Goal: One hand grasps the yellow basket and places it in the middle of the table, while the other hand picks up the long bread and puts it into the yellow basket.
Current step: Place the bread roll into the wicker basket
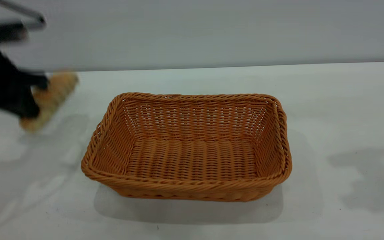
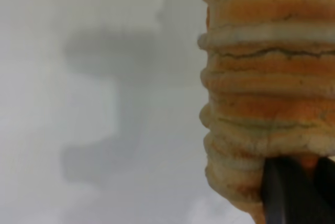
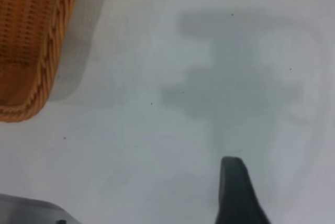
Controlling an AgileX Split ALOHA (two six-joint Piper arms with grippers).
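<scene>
The yellow basket (image 1: 192, 186) stands empty in the middle of the table (image 1: 328, 100). Its corner also shows in the right wrist view (image 3: 47, 51). My left gripper (image 1: 37, 96) is at the far left, to the left of the basket, and is shut on the long bread (image 1: 57, 90). It holds the bread tilted above the table, clear of the basket. In the left wrist view the ridged bread (image 2: 267, 77) fills one side, with a black finger (image 2: 293, 192) pressed against it. My right gripper (image 3: 235, 192) hovers over bare table beside the basket and is out of the exterior view.
The white table (image 3: 183, 51) surrounds the basket on all sides, with arm shadows on it to the left and right. A grey wall runs along the table's far edge.
</scene>
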